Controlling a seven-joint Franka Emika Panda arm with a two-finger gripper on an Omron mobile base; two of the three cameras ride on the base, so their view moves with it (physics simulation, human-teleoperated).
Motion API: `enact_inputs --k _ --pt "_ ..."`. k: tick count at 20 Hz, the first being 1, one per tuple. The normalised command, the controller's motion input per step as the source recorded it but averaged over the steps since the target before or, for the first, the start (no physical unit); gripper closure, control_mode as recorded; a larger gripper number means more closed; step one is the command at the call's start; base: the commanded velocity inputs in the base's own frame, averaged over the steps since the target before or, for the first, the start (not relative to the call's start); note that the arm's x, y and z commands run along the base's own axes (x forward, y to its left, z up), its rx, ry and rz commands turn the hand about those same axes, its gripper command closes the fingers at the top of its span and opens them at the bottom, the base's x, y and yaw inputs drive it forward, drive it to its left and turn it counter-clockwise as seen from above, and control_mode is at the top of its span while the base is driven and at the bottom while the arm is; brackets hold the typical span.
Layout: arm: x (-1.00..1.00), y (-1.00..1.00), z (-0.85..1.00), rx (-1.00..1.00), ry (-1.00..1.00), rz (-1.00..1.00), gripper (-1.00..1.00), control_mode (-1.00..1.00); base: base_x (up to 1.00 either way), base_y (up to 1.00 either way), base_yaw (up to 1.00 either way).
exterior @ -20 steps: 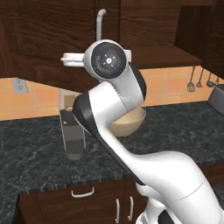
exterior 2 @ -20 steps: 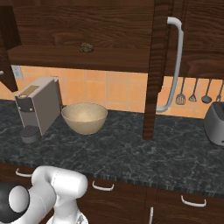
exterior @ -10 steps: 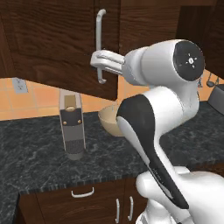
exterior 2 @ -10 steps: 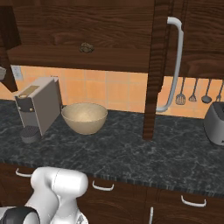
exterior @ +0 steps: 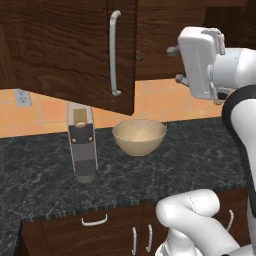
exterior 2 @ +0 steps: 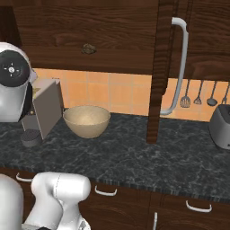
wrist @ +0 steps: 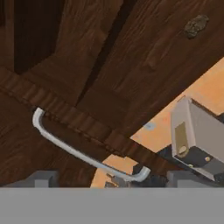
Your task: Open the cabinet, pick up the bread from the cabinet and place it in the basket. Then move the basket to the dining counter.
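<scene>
We find the wide dark brown wood-grain wall cabinet [exterior 2: 112, 36] with a door swung out; its long silver bar handle [exterior 2: 177, 67] stands upright in the right base view. In the hand view the same handle [wrist: 83, 153] runs slantwise just above the gripper [wrist: 111, 178], whose dark finger tips [wrist: 43, 178] stand wide apart with nothing between them: we judge the pincer fully spread and empty. The small brown knobbly bread [exterior 2: 89, 48] lies inside the cabinet on its lower shelf, well above the round tan basket [exterior 2: 86, 120], which rests on the black speckled granite worktop [exterior 2: 134, 157] beside the tall grey-and-black appliance [exterior: 82, 145]. In the hand view the bread [wrist: 196, 25] sits far up and to the right of the finger tips, well beyond the door edge. We judge the coming reach must clear the handle and travel into the opening towards that shelf; the loaf's long axis is too small to tell.
</scene>
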Motion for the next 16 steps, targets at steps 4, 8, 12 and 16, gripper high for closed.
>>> enact_inputs --k 4,8,12,16 --pt "0.99 -0.14 -0.27 0.49 0.22 0.15 -1.0 -1.0 0.0 0.0 0.0" --pt "1.0 0.1 -0.43 0.44 0.43 0.12 -1.0 -1.0 0.0 0.0 0.0" --pt "0.99 0.4 -0.18 0.38 0.41 0.22 -1.0 -1.0 0.0 0.0 0.0" --pt "0.15 0.71 0.13 0.08 0.28 0.32 -1.0 -1.0 0.0 0.0 0.0"
